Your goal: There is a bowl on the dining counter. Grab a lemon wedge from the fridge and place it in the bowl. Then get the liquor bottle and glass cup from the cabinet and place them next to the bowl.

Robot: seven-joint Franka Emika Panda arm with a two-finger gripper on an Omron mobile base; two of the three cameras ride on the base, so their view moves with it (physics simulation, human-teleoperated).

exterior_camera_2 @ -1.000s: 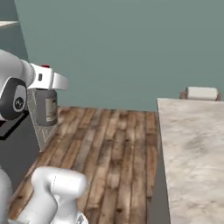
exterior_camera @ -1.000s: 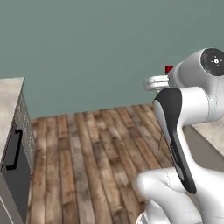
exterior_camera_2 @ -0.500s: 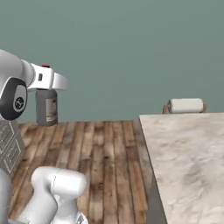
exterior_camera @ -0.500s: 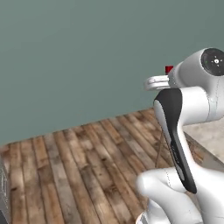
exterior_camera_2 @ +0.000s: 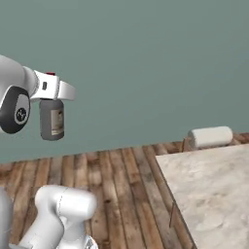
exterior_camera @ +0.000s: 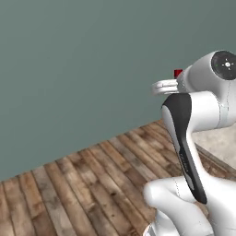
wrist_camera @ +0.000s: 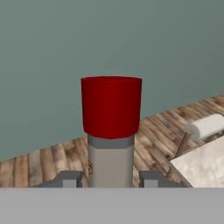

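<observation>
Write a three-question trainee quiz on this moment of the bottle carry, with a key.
1. True or false: the gripper is shut on the liquor bottle.
2. Multiple choice: where does the dining counter lie in the right base view? A) lower right B) upper left C) behind the arm
3. Fill in: the bottle's cap is coloured ____.

Key:
1. True: in the hand view the fingertips stand on either side of the neck, and in the right base view the bottle hangs under the hand, clear of the wooden floor.
2. A.
3. Red.
</observation>
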